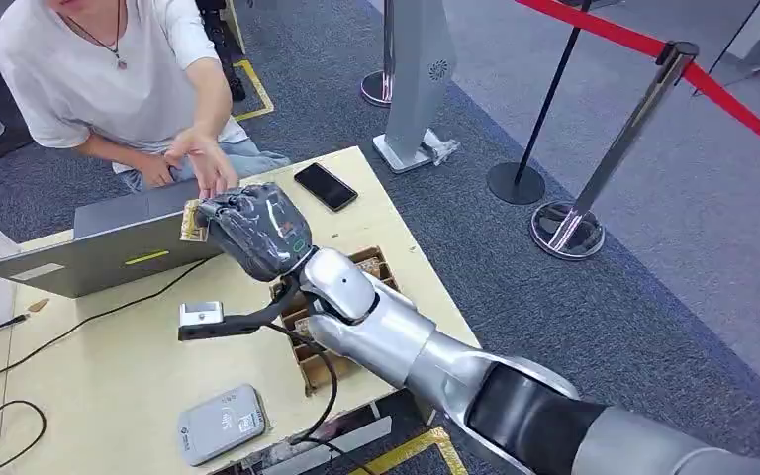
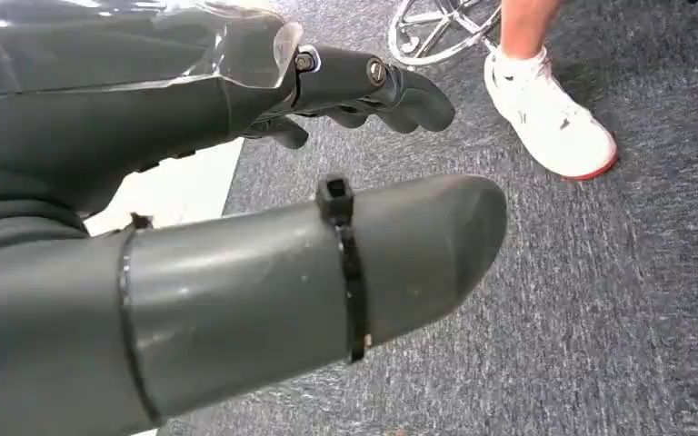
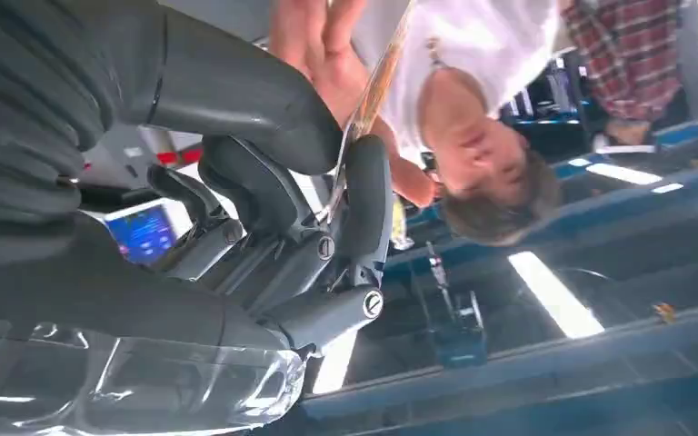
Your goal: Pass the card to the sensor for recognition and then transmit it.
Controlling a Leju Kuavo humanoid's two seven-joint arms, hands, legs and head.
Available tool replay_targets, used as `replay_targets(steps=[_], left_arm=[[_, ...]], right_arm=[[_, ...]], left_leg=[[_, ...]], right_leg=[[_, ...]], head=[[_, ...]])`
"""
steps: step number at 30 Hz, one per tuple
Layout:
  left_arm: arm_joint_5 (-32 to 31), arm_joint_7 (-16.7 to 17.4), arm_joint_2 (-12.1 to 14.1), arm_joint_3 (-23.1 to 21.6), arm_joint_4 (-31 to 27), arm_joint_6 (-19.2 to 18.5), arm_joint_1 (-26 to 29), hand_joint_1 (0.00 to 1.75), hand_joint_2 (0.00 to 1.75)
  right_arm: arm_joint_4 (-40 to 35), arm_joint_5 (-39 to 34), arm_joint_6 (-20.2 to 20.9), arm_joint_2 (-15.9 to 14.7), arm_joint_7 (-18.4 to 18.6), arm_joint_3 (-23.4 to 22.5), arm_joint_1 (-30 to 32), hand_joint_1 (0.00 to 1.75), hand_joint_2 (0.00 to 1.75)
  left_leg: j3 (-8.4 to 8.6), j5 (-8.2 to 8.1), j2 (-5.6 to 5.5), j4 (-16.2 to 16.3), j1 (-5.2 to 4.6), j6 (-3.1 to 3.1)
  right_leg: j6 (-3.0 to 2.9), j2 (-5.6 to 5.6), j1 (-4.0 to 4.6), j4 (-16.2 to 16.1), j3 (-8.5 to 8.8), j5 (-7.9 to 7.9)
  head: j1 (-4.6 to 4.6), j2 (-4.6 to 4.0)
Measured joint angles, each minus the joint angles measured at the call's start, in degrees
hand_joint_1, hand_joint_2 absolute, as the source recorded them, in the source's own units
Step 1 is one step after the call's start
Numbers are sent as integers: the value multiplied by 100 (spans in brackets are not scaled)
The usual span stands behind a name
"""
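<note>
My right hand reaches out over the laptop and pinches a thin yellowish card between thumb and finger. The right wrist view shows the card edge-on in that hand. A person's hand comes down onto the card's far end, and its fingers touch the card. A grey card reader lies flat near the table's front edge. My left hand hangs over grey carpet, fingers loosely apart, holding nothing.
A grey laptop stands at the table's back left and a black phone lies behind my hand. Under my forearm sit a cardboard box of cards and a small silver device on a black arm. Cables cross the table; stanchions stand to the right.
</note>
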Motion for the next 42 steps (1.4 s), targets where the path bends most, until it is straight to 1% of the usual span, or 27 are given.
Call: replay_targets(steps=[4,6,9,14,15,16,22,24,25,28,31,34,37,38,42], left_arm=[[7,0,0,-2,0,0,0,0,0],[28,0,0,-2,0,0,-1,0,0],[59,9,0,-2,0,4,-1,0,0],[98,24,0,-2,0,9,0,0,0],[101,28,0,-2,0,9,0,0,0],[101,31,0,-2,0,9,-1,0,0],[103,61,0,-2,0,11,-2,0,0],[103,72,0,-2,0,11,-2,0,0],[103,76,0,-2,0,13,-2,0,0],[111,118,0,-2,0,17,-3,0,0],[131,157,0,-2,0,26,-2,0,0],[164,160,-2,-2,0,46,-2,0,0],[208,155,-2,-2,0,77,0,0,0],[223,153,-2,-2,0,81,1,0,0],[227,153,-2,-2,0,87,1,0,0]], right_arm=[[305,4,-24,61,9,-70,-122,175,175],[443,70,-48,96,70,-87,-177,175,175],[745,186,-112,192,181,-116,-343,175,175],[1226,223,-286,372,247,-210,-574,175,175],[1289,225,-302,393,247,-227,-597,49,175],[1339,225,-310,411,256,-240,-616,0,175],[1547,345,-404,483,341,-258,-680,0,175],[1571,373,-417,494,293,-258,-681,0,175],[1576,387,-420,496,269,-260,-680,0,0],[1578,247,-376,498,103,-258,-677,0,0],[1466,83,-199,498,-70,-258,-633,0,0],[1178,-15,-5,479,-133,-253,-507,0,0],[784,-140,201,358,-184,-234,-312,0,0],[642,-184,256,310,-192,-229,-250,0,175],[135,-346,435,96,-219,-214,27,0,175]], left_leg=[[-1,0,-1,0,0,0],[-1,0,-1,0,0,0],[-1,0,0,0,0,0],[-1,1,-1,0,0,-2],[-1,2,-1,0,0,-2],[-1,2,-1,0,0,-2],[-1,1,-1,1,0,-2],[-1,1,-1,1,0,-2],[-1,1,-1,1,0,-2],[-1,1,-1,1,0,-2],[0,2,0,1,0,-2],[1,2,0,1,0,-2],[0,1,-1,1,0,-2],[0,1,-1,1,0,-2],[-1,-1,0,1,-1,0]], right_leg=[[0,0,0,0,0,0],[0,0,0,0,-1,0],[0,0,0,0,-1,0],[0,-1,0,0,0,0],[1,-1,0,1,0,0],[1,-1,0,0,0,1],[1,0,0,0,-1,1],[1,0,0,0,-1,1],[1,0,0,0,-1,1],[1,0,0,0,-1,1],[1,0,0,0,-1,1],[1,0,0,0,-1,1],[1,-1,0,-1,-1,1],[2,0,0,-1,-1,1],[2,0,-1,-2,-1,1]], head=[[2,0],[2,0],[0,0],[2,0],[0,0],[2,0],[2,0],[2,0],[0,0],[0,0],[0,0],[0,0],[2,0],[2,0],[2,0]])
